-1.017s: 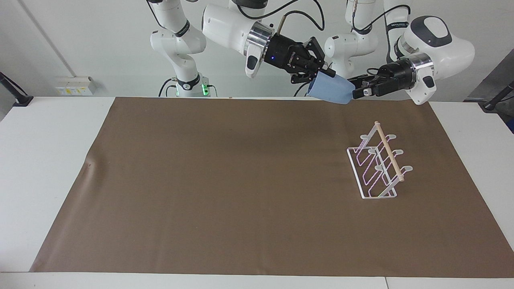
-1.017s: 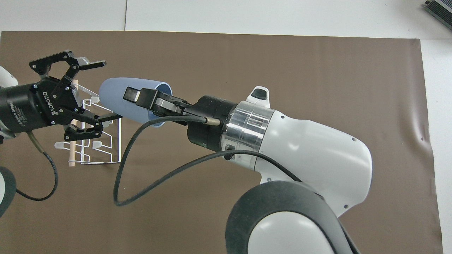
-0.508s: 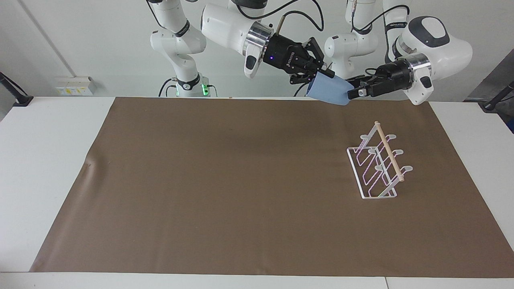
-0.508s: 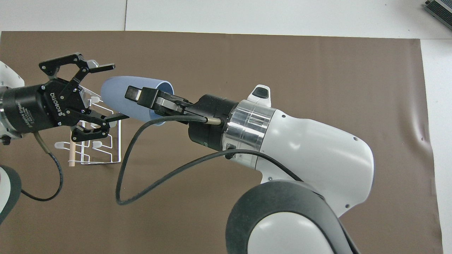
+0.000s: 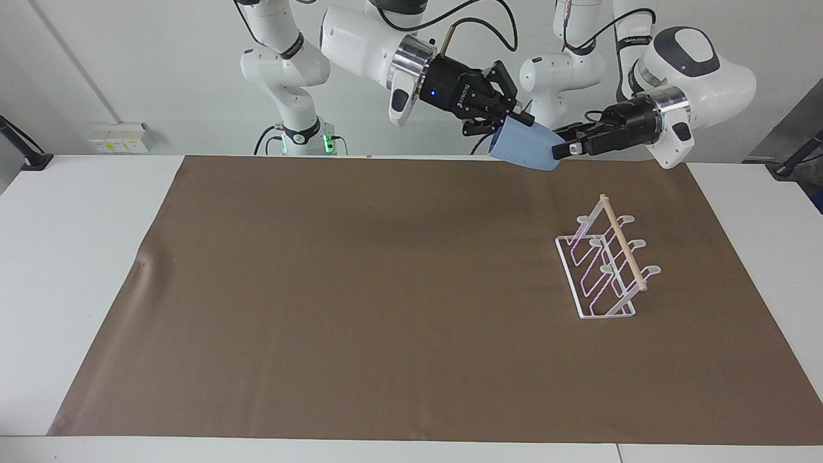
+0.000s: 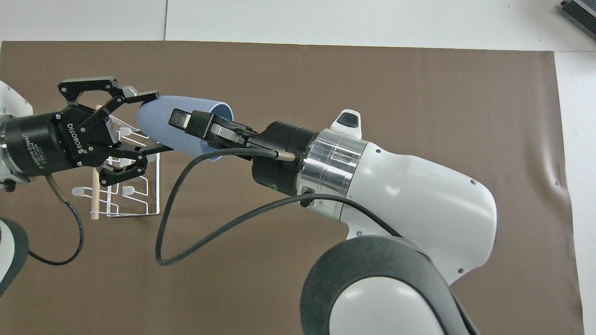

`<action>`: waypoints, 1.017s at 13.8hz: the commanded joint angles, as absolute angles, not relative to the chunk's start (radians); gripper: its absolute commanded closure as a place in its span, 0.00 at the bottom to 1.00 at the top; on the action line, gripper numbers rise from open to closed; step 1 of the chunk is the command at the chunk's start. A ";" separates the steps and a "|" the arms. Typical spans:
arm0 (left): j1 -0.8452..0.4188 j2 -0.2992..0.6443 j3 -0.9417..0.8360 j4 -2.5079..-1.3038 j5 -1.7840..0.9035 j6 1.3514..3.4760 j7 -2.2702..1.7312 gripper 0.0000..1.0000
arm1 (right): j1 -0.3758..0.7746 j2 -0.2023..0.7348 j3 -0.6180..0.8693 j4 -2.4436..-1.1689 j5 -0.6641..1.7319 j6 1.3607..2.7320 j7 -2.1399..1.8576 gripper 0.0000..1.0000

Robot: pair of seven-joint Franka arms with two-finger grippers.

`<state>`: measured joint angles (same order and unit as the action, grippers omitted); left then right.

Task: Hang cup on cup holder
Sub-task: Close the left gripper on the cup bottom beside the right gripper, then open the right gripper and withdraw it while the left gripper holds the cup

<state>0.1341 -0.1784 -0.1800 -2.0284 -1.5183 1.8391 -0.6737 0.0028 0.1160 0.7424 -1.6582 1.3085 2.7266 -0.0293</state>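
Observation:
The light blue cup (image 5: 524, 146) (image 6: 151, 131) hangs on its side in the air between both grippers, high over the mat. My right gripper (image 5: 511, 122) (image 6: 186, 122) is shut on the wall at the cup's open rim. My left gripper (image 5: 560, 149) (image 6: 156, 122) has its two fingertips closing on either side of the cup's narrow closed end. The white wire cup holder (image 5: 604, 263) (image 6: 125, 190) with its wooden dowel stands on the mat toward the left arm's end, with nothing on its prongs. In the overhead view the left gripper covers part of it.
A brown mat (image 5: 360, 289) covers most of the white table (image 5: 77, 257). A grey device (image 6: 579, 11) sits at the table's corner farthest from the robots, toward the right arm's end. The right arm's cable (image 6: 186, 232) loops under its wrist.
My left gripper, wide open beside the cup's closed end a second ago, is now closing on that end. The right gripper keeps its hold; the cup has shifted slightly.

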 commanded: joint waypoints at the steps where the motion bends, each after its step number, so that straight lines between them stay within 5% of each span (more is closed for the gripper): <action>1: 0.120 -0.199 -0.173 -2.043 -1.528 1.852 -0.652 1.00 | -0.002 0.123 0.761 -1.661 1.296 2.729 -0.018 0.57; 4: 0.123 -0.199 -0.172 -2.042 -1.525 1.852 -0.647 1.00 | -0.003 0.123 0.759 -1.673 1.296 2.738 -0.017 0.24; 7: 0.129 -0.199 -0.173 -2.042 -1.486 1.835 -0.638 1.00 | -0.002 0.123 0.761 -1.678 1.296 2.775 -0.020 0.00; 14: 0.192 -0.187 -0.163 -2.011 -1.355 1.790 -0.579 1.00 | -0.008 0.112 0.753 -1.697 1.296 2.826 -0.023 0.00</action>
